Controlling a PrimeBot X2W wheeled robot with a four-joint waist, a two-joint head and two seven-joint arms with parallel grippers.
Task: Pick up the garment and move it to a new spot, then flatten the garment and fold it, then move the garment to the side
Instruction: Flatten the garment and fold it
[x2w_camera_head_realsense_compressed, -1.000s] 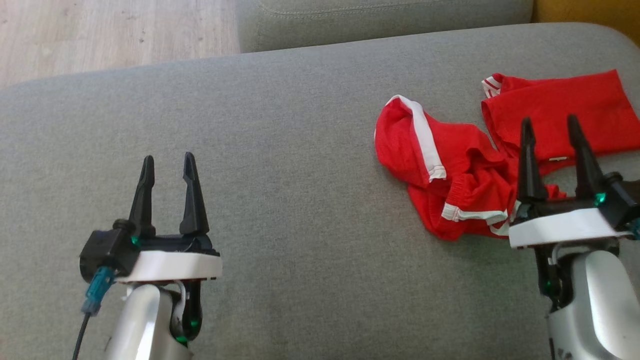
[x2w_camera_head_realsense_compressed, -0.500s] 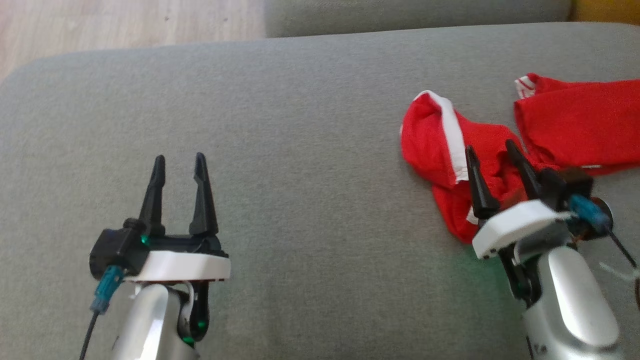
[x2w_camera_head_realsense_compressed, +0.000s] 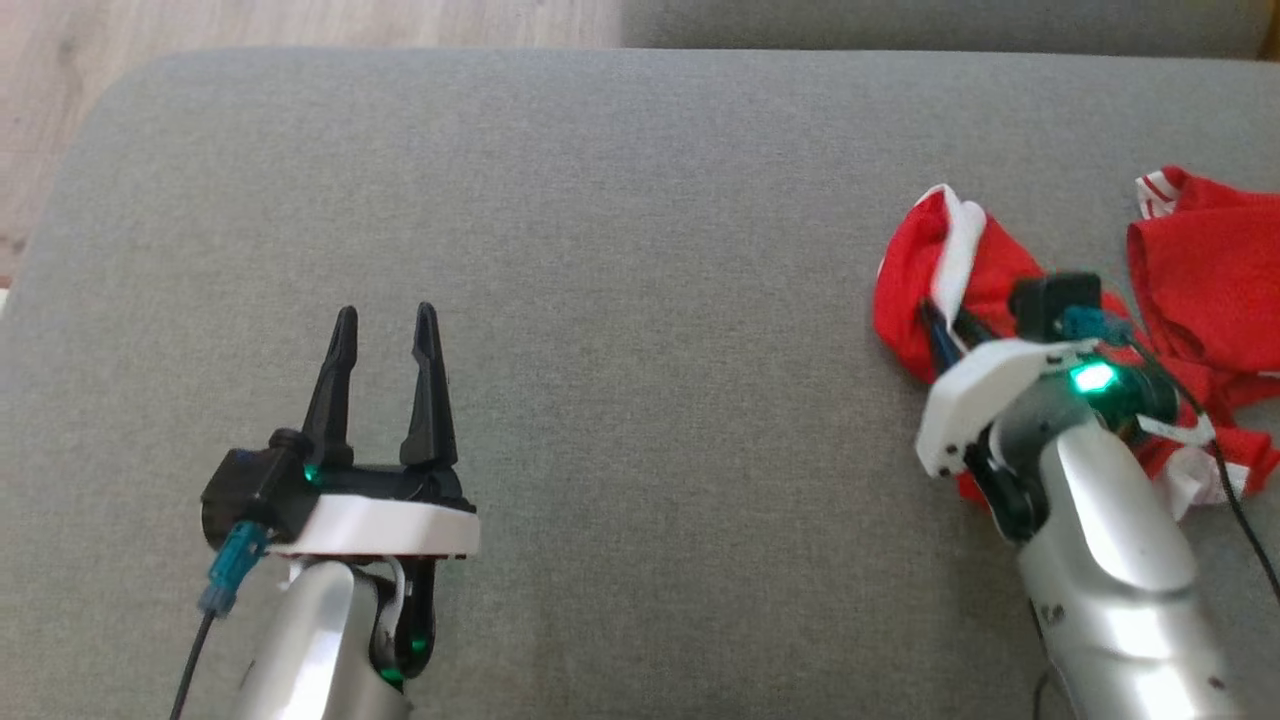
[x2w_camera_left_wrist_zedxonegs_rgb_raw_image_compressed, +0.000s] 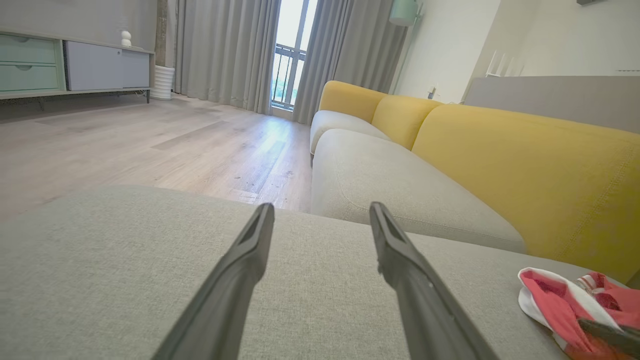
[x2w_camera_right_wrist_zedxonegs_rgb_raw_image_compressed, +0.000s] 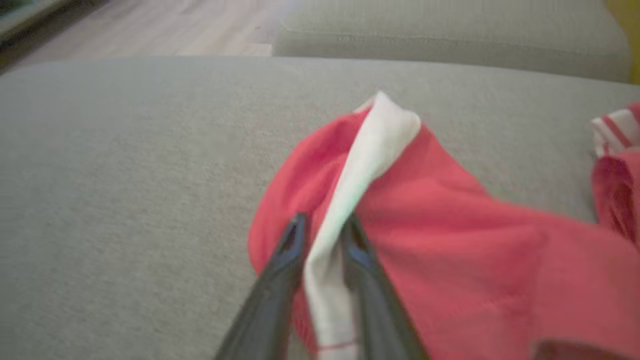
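Observation:
The garment (x2w_camera_head_realsense_compressed: 910, 290) is red with white stripes and lies crumpled at the right of the grey cushion (x2w_camera_head_realsense_compressed: 640, 200). My right gripper (x2w_camera_head_realsense_compressed: 945, 335) is tilted down into the garment's left fold. In the right wrist view the gripper (x2w_camera_right_wrist_zedxonegs_rgb_raw_image_compressed: 324, 222) is closing on the white stripe (x2w_camera_right_wrist_zedxonegs_rgb_raw_image_compressed: 370, 150), one finger on each side, and the red cloth (x2w_camera_right_wrist_zedxonegs_rgb_raw_image_compressed: 450, 240) bunches around them. My left gripper (x2w_camera_head_realsense_compressed: 385, 312) stands open over bare cushion at the lower left, holding nothing. The left wrist view shows its spread fingers (x2w_camera_left_wrist_zedxonegs_rgb_raw_image_compressed: 322, 207) and the garment (x2w_camera_left_wrist_zedxonegs_rgb_raw_image_compressed: 555, 300) far off to the right.
Wooden floor (x2w_camera_head_realsense_compressed: 300, 25) lies beyond the cushion's far left corner. A second grey seat (x2w_camera_left_wrist_zedxonegs_rgb_raw_image_compressed: 400, 190) with a yellow backrest (x2w_camera_left_wrist_zedxonegs_rgb_raw_image_compressed: 525, 170) stands behind the cushion. The broad grey surface stretches between the two arms.
The head camera has shifted. My right gripper has tipped down onto the garment's left fold and is closing from wide open onto the white stripe. The left gripper stays open and still.

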